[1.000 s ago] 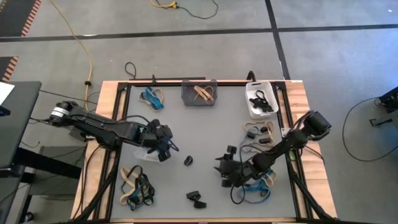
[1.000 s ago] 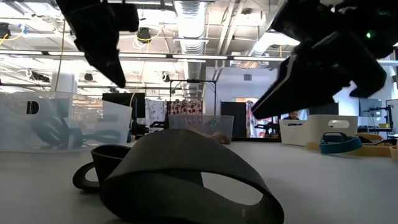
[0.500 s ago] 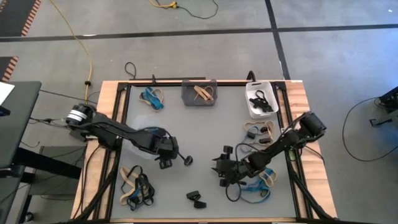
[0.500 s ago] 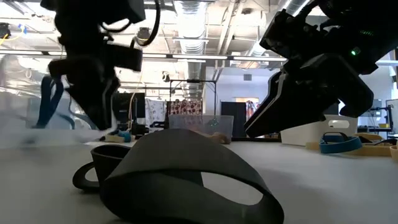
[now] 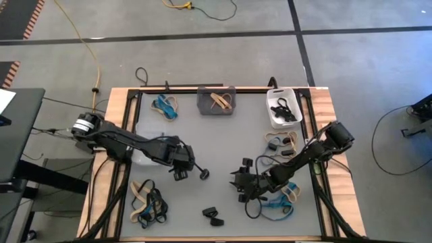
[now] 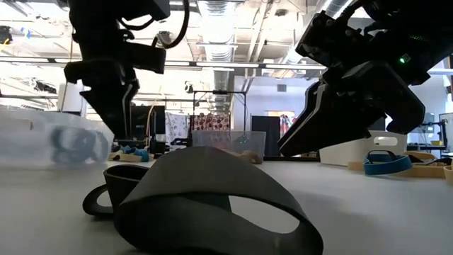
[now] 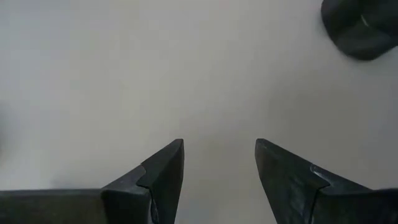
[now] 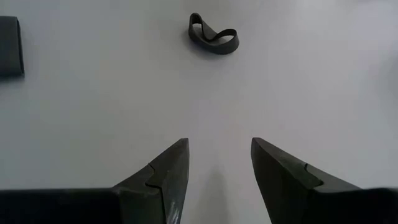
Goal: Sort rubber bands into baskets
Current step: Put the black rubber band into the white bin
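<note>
Rubber bands (image 5: 212,215) unheld; end effectors open.

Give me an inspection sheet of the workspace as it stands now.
Surface: grey table top in a wooden frame.
Job's things: dark grey bin holding tan bands; white bin holding black bands; clear bin beside the left arm. Loose rubber bands: blue pile, mixed pile, black band, black pair, mixed heap under the right arm.
Clutter: nothing seen.
Grippers: left gripper open, empty, over the table by the black band; right gripper open, empty.
Cables: yellow cable on the floor; black leads at the table's edge.
Surroundings: grey floor; workshop behind.
</note>
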Controlling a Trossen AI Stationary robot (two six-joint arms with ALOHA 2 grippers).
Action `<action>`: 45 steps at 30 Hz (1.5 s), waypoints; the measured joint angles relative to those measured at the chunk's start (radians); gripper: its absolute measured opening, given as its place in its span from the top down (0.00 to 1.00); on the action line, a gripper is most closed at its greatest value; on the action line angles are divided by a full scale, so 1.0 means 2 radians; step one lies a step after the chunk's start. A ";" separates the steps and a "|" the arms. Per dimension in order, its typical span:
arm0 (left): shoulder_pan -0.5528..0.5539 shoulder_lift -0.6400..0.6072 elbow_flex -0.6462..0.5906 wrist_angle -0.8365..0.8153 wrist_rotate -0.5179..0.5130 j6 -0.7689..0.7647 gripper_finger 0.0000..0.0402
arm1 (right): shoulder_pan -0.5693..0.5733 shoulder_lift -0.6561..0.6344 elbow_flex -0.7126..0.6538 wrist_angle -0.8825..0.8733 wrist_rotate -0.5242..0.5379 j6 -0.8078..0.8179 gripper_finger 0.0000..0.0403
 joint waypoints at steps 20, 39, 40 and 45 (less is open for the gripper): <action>-0.082 -0.020 0.113 -0.013 -0.057 0.062 0.53 | -0.075 0.032 0.006 0.188 -0.134 -0.121 0.50; -0.173 -0.016 0.028 0.116 -0.106 0.063 0.53 | -0.163 0.181 0.131 0.183 -0.249 -0.148 0.63; -0.173 -0.016 0.022 0.119 -0.106 0.061 0.53 | -0.163 0.181 0.133 0.176 -0.249 -0.148 0.67; -0.171 -0.016 -0.008 0.128 -0.110 0.059 0.53 | -0.167 0.176 0.135 0.160 -0.252 -0.156 0.94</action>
